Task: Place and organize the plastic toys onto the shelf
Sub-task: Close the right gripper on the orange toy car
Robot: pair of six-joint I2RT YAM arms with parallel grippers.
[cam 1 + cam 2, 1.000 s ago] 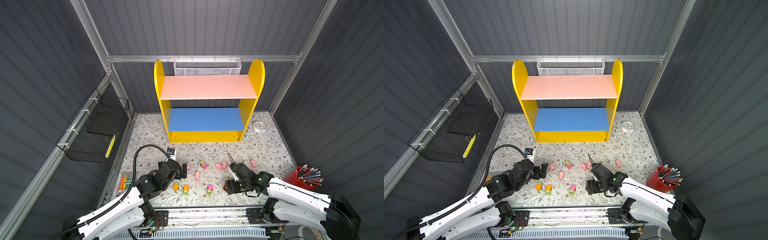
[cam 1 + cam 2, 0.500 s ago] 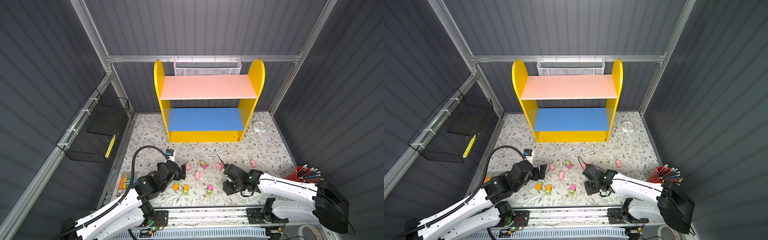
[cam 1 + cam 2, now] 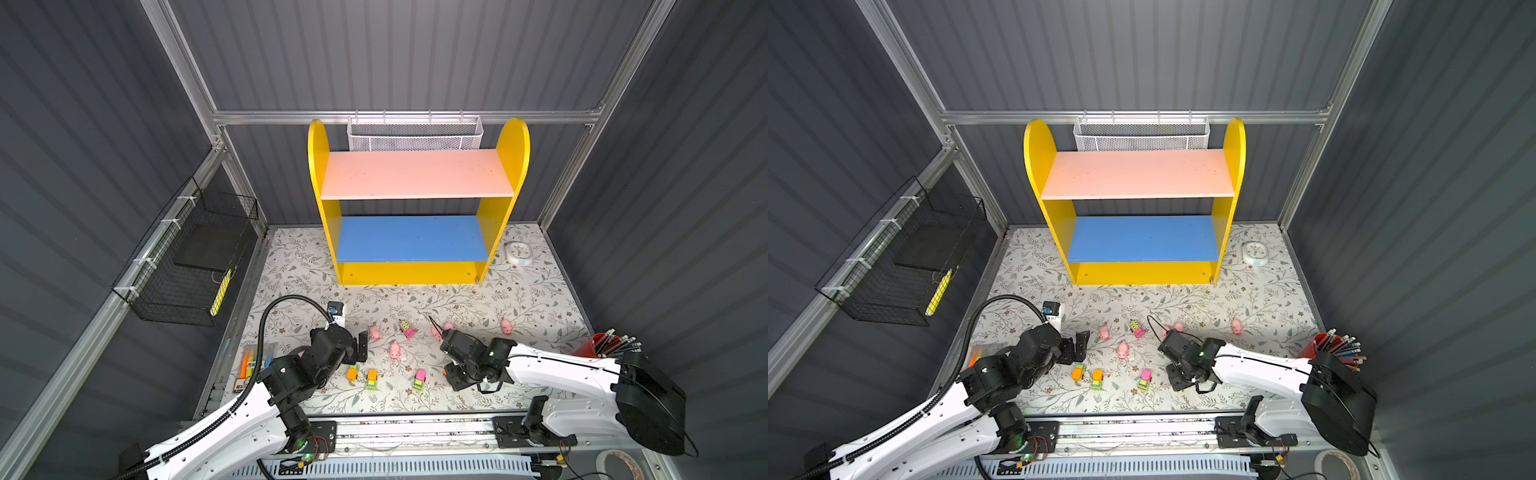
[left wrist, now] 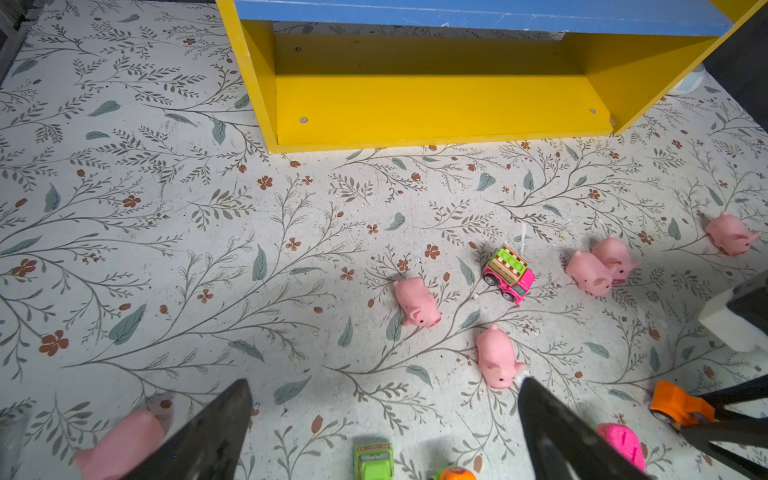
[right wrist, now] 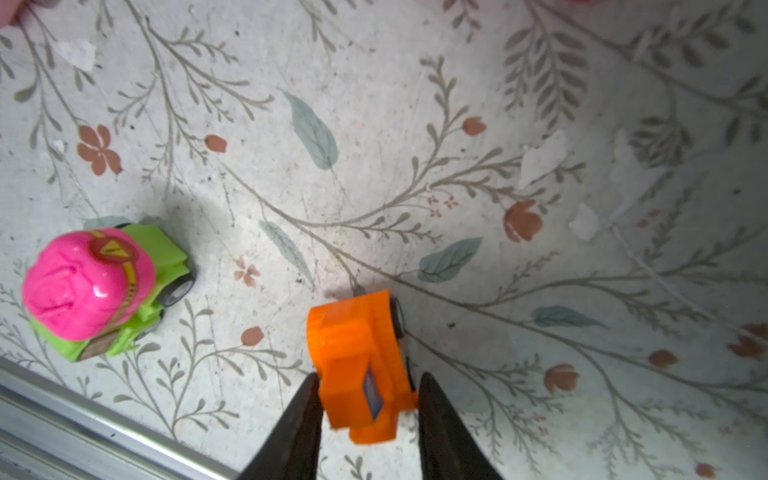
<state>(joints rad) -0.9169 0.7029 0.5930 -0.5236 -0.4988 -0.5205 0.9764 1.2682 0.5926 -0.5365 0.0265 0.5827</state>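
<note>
In both top views the shelf stands at the back of the flowered mat, both boards bare, and the toys lie scattered on the mat well in front of it. The left gripper hangs raised at the left of the scatter, jaws spread wide, with a lone pig just beside it. The right gripper is down at the mat, just right of the pink-topped car. 2 pigs huddle just behind its arm, and a far pig lies apart to the right.

On to the left wrist view: the left gripper's fingers gape, gripping nothing. A green car shows in the gap, back toward the wrist, touched by neither finger. A near pig lies just off 1 fingertip, and a blurred pig sits outside the opposite finger. A pink truck stands farther out, toward the shelf. At the picture's edge dark fingers pinch the orange car.

Now the right wrist view: the right gripper's jaws are drawn narrow, 1 finger against each side of the orange car. Half of the car pokes out past the tips. I cannot tell whether its wheels touch the mat. The pink-topped car sits well clear, near the metal rail.
</note>
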